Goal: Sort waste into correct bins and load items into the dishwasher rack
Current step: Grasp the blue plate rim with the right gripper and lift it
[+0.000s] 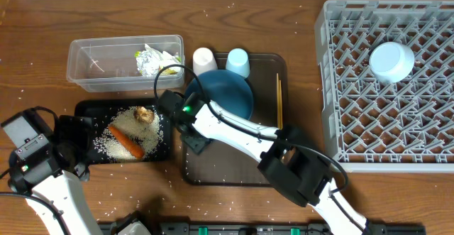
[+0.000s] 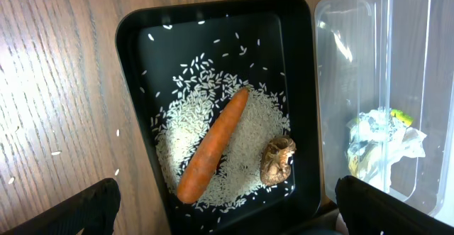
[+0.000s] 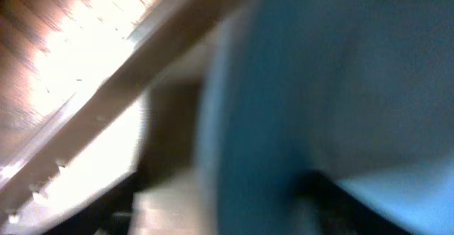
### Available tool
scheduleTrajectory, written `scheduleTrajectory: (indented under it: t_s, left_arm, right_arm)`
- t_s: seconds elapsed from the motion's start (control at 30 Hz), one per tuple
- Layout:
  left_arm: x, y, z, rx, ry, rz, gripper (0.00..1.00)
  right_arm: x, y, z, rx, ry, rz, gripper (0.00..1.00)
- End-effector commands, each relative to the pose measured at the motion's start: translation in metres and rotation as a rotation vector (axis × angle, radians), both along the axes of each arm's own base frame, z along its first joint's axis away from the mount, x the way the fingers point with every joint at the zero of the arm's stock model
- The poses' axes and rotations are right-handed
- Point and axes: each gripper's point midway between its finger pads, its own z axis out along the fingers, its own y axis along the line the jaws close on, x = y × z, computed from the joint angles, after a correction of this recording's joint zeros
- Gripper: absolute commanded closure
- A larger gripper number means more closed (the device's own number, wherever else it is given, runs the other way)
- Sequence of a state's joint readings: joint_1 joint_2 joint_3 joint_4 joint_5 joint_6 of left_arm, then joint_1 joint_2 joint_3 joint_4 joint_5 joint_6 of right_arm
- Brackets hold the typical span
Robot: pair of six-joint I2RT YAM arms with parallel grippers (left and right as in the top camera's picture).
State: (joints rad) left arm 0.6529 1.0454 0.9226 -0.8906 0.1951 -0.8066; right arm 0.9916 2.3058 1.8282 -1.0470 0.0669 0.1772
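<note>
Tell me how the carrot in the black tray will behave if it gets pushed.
The carrot looks stiff and tapered, so it would probably roll in a curve rather than bend. It lies on loose rice grains, which may let it skid. The raised rim of the black tray should likely stop it.

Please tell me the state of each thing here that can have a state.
left gripper: open, over black tray
right gripper: at blue plate rim, grip unclear
wrapper: in clear tub
carrot, brown lump, rice: in black tray
white bowl: in rack
white cup, light-blue cup, chopsticks: on brown tray
</note>
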Motion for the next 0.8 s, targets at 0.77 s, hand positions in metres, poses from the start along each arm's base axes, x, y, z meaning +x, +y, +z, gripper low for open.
scheduleTrajectory:
  t_s: [0.77]
  left_arm:
    - [-0.001, 0.004, 0.004, 0.023, 0.003, -0.001, 0.02]
  right_arm:
    - [-0.006, -0.004, 0.125, 0.301, 0.088, -0.213, 0.99]
